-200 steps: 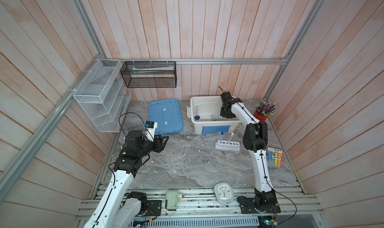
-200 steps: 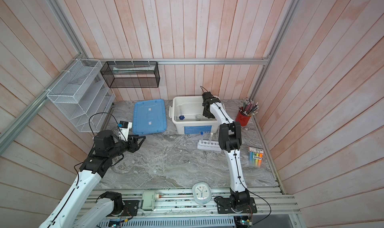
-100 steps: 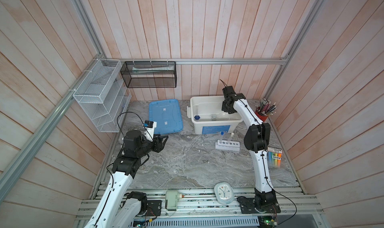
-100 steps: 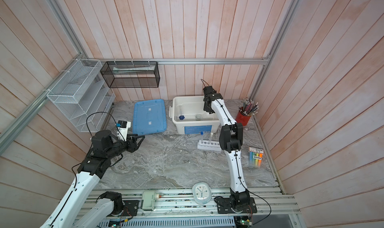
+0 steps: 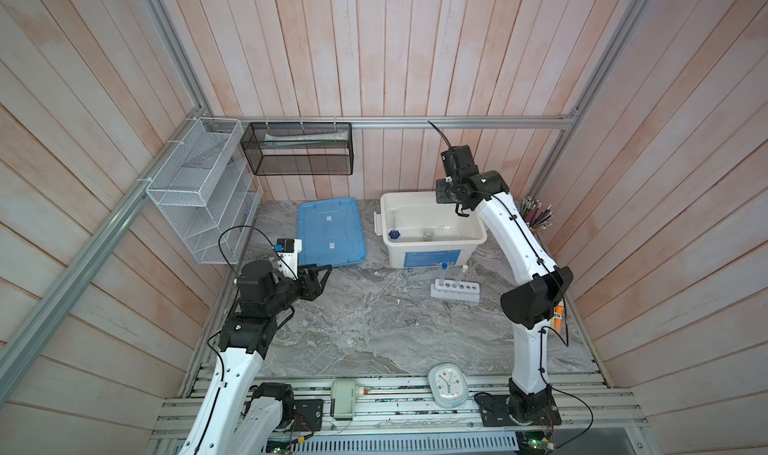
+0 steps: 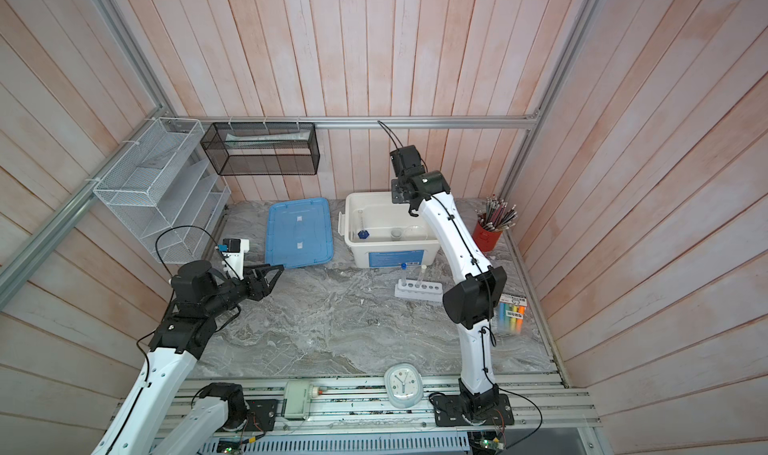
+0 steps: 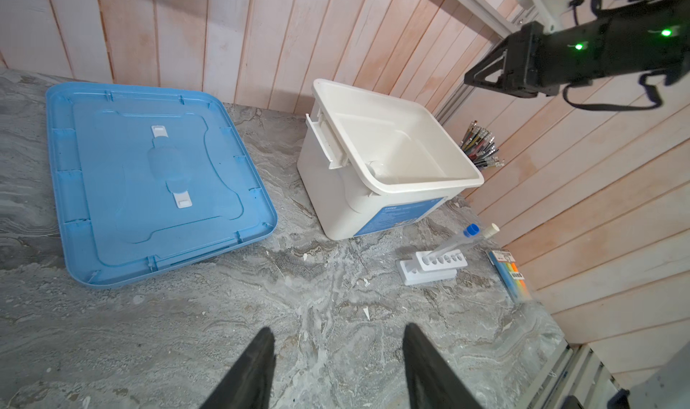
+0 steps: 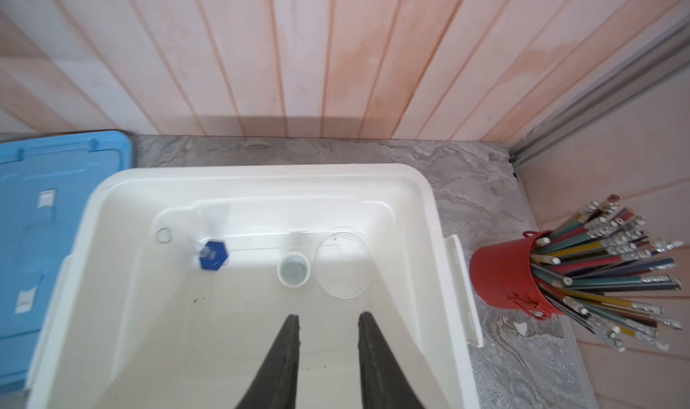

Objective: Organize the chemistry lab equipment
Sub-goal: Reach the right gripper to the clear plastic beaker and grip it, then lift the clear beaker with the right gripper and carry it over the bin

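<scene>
Overhead, the right gripper (image 8: 328,315) gapes empty above the bin (image 8: 261,172) holding cylinder (image 8: 213,254), bowl (image 8: 294,269) and glass vessel (image 8: 343,265). Both tubes (image 5: 444,272) stand in the rack (image 5: 455,291) on the bench (image 5: 374,328); the left gripper (image 7: 338,328) is apart, empty.

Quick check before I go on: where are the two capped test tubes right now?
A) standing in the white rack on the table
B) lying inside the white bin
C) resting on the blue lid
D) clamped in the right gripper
A: the blue-capped tube and the white-capped tube both stand, slightly tilted, in holes of the white rack, which sits on the table in front of the white bin.
</scene>
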`<state>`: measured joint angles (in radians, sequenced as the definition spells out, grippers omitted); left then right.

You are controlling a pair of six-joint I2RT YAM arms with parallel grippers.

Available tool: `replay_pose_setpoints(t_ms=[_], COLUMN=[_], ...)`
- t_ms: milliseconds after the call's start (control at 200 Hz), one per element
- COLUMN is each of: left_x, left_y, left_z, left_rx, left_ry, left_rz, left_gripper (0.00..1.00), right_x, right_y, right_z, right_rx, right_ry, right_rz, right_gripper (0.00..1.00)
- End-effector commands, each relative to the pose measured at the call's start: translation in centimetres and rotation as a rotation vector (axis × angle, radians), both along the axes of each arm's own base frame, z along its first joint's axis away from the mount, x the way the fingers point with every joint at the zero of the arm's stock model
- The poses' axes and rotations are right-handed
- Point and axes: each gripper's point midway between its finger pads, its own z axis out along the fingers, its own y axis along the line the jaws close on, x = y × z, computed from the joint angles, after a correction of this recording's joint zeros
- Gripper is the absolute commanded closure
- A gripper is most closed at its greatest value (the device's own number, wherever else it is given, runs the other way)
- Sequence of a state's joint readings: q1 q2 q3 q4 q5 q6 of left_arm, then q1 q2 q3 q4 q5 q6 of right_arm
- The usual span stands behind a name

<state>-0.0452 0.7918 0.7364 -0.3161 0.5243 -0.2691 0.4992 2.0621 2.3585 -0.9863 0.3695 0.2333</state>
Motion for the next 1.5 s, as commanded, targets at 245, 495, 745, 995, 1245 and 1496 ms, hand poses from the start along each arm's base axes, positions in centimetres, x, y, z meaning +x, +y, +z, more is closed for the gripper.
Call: replay_pose_setpoints(t_ms=[245,495,745,995,1245,1496], left_x=[1.9,2.3,2.1,1.8,1.8,1.9], left_y=[5.1,7.9,8.1,7.9,7.9,7.8], left_z=[0.5,-0.3,-0.9,-0.9,-0.8,-0.6], left_rx=[-0.061,-0.059,-0.06,-0.05,-0.044,-0.044], left_ry=[0.002,0.019,0.019,0.003,-0.008,-0.012], left_rz=[0.176,0.284,0.29,0.278,0.273,0.267], left_gripper=[0.43,0.43,0.43,0.43,0.43,0.43], right_x=[-15.9,-25.9,-31.1,-32.0,-32.7,-32.7], right_y=[18.1,22.8,22.6,23.9,25.0,25.0], right_z=[-7.7,-14.9,-20.2,-22.5,-24.5,-26.6], right_rx=[0.004,0.069,0.002,0.013,-0.01,-0.047], right_ry=[0.207,0.424,0.578,0.633,0.68,0.715], right_rz=[0.515,0.721,0.79,0.814,0.842,0.841], right_gripper=[0.64,0.61,0.58,0.56,0.56,0.64])
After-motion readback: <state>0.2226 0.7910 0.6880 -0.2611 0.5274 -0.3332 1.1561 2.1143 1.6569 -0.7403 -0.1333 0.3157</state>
